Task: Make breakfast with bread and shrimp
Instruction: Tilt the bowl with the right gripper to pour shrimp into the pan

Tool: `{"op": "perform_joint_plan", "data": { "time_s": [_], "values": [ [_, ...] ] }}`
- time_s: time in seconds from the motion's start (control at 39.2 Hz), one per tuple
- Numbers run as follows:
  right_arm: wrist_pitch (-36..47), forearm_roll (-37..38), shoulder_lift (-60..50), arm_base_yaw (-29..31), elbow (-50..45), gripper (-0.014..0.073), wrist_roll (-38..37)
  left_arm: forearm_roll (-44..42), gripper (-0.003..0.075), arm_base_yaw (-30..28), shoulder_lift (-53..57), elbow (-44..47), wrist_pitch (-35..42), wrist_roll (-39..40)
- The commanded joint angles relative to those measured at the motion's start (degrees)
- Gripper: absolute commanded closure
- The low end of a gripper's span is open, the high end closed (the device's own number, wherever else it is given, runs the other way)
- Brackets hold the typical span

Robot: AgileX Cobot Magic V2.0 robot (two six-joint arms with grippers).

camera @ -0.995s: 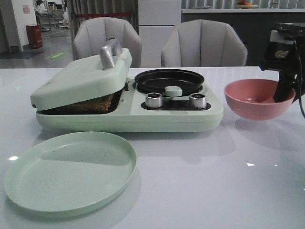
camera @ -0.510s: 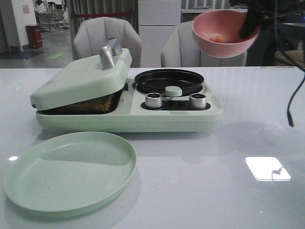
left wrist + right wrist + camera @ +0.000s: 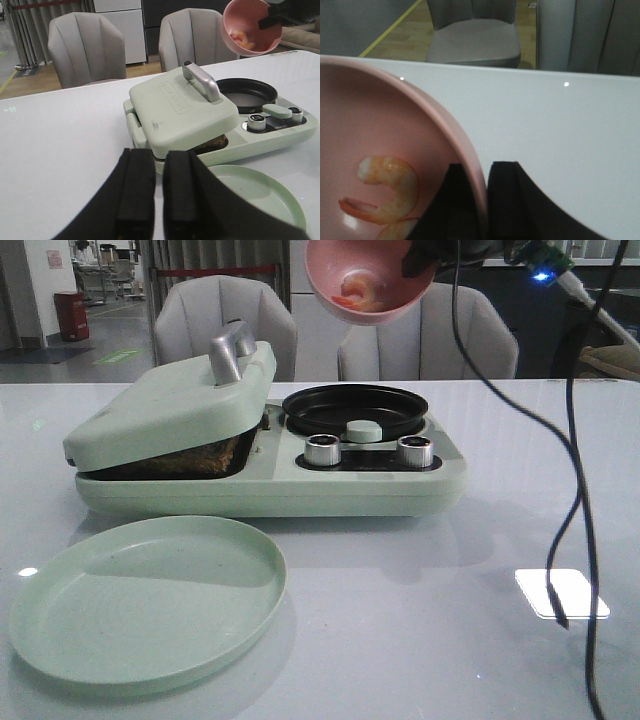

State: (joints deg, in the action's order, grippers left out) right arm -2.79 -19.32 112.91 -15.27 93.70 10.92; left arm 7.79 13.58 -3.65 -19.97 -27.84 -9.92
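I've got the pink bowl (image 3: 368, 282) up high, tilted, hanging over the black round pan (image 3: 355, 410) of the green breakfast maker (image 3: 270, 475), with my right gripper (image 3: 485, 200) pinching its rim, one finger inside the wall and one outside. The shrimp (image 3: 387, 192) sit low against the bowl's wall, at least two curled pink-orange pieces; I judge them light, soft and slick, so they should slide out on a tip and not need picking. The rim hold at the bowl's 3 o'clock looks thin, and I'd guess the smooth wall could twist between the jaws. The bread (image 3: 195, 455) shows only as a brown edge under the half-raised lid (image 3: 175, 400), at 9 o'clock from the pan. My left gripper (image 3: 159, 200) waits over the bench, jaws pressed nearly together, holding nothing. The green plate (image 3: 148, 595) lies bare in front.
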Motion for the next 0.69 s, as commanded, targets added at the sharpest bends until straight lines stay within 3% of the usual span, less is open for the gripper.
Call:
{"op": "perform_joint_plan", "data": {
  "time_s": [0.0,0.2,0.33,0.56,0.66],
  "values": [
    [17.0,1.01,-3.33,-0.96,-3.57,0.0455,0.98,0.57,0.0535,0.41,-0.74,-1.47,4.94,0.46],
    [47.0,6.61,-3.33,-1.58,-16.07,0.0455,0.98,0.57,0.0535,0.41,-0.74,-1.47,4.94,0.46],
    [60.9,12.88,-1.81,-1.46,-19.88,0.0455,1.52,0.57,0.0535,0.41,-0.74,-1.47,4.94,0.46],
    [63.32,24.88,2.31,-1.46,-19.97,0.0455,13.9,0.57,0.0535,0.41,-0.74,-1.47,4.94,0.46],
    [64.32,25.44,3.67,-1.46,-19.97,0.0455,21.56,0.57,0.0535,0.41,-0.74,-1.47,4.94,0.46]
  ]
}}
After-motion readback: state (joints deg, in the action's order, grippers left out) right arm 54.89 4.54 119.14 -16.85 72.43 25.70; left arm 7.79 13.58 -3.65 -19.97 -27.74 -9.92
